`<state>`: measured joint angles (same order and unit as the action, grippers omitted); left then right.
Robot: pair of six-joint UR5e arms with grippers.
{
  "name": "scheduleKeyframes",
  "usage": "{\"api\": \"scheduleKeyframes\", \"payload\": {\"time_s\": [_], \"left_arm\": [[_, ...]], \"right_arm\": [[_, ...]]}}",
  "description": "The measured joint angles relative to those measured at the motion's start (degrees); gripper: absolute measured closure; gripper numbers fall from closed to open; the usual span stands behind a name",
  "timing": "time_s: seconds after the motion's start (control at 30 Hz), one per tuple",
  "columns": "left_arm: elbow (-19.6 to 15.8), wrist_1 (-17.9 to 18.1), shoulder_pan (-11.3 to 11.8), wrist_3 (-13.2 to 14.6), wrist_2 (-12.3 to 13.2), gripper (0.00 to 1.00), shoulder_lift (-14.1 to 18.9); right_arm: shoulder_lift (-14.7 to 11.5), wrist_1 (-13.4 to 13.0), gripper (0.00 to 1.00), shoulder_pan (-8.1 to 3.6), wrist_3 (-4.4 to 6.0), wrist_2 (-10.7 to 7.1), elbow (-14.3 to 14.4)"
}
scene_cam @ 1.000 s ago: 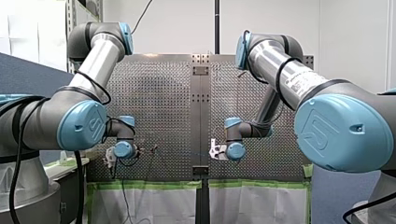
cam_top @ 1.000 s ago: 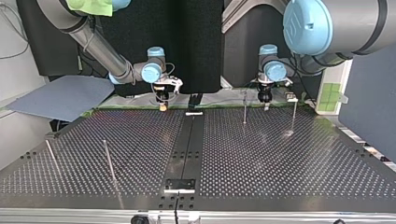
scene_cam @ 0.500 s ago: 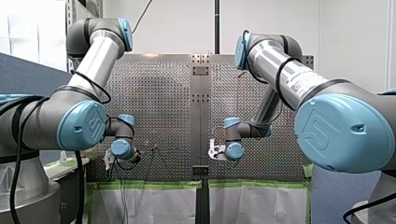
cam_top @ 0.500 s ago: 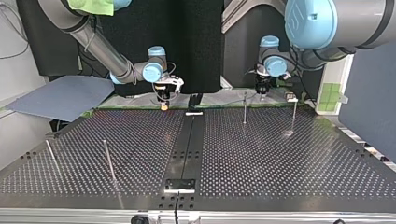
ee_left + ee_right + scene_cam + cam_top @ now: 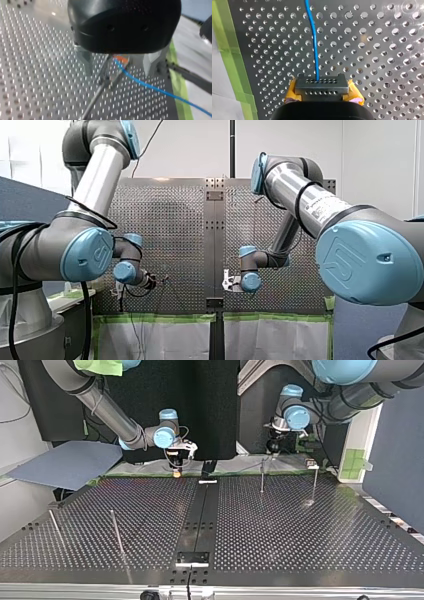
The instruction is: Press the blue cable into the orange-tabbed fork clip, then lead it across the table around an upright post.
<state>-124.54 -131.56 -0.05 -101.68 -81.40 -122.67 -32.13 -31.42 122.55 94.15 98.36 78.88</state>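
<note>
Blue cable (image 5: pixel 313 37) runs straight ahead from your right gripper (image 5: pixel 322 96), clenched on it, toward the orange-tabbed fork clip (image 5: pixel 121 59) between the spread fingers of your left gripper (image 5: pixel 118 73).

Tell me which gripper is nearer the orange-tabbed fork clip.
Left. My left gripper hangs over the orange-tabbed fork clip, open metal fingers either side; my right gripper is further off along the thin blue cable it grips.

Cable (image 5: pixel 313 37) runs ahead from between my right gripper (image 5: pixel 322 85) fingers, over table (image 5: pixel 374 50). Fork clip (image 5: pixel 121 59) between my left gripper (image 5: pixel 117 67) fingers, cable reaching it, post (image 5: pixel 96 93) just beside. Top view: far posts (image 5: pixel 262 475) at right, near posts (image 5: pixel 116 532) at left.
</note>
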Motion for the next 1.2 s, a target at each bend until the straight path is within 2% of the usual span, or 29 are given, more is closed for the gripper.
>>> {"api": "scheduleKeyframes", "payload": {"time_s": [0.2, 0.43, 0.63, 0.97, 1.1, 1.2], "left_arm": [[-2.7, 0.0, -0.1, 0.8, 2.1, 0.00, 2.9], [-3.3, 0.3, -0.4, 2.2, 1.6, 0.00, 3.8], [-3.3, 1.0, -1.5, 4.7, -1.1, 0.00, 3.8], [-3.5, 2.6, -4.6, 10.0, -7.0, 0.00, 3.7], [-4.0, 3.2, -5.6, 10.4, -9.4, 0.00, 3.7], [-5.1, 4.5, -6.1, 9.7, -11.1, 0.00, 3.7]], "right_arm": [[0.0, 0.1, 1.00, 0.04, 0.00, 0.01, 0.0], [0.0, 0.1, 1.00, 0.09, 0.00, 0.06, 0.0], [0.0, 0.1, 1.00, 0.09, 0.00, 0.08, 0.0], [0.0, 0.1, 1.00, 0.10, 0.13, 0.08, 0.0], [0.0, 0.1, 1.00, 0.10, 0.16, 0.08, 0.0], [0.1, 0.1, 1.00, 0.10, 0.17, 0.08, 0.0]]}}
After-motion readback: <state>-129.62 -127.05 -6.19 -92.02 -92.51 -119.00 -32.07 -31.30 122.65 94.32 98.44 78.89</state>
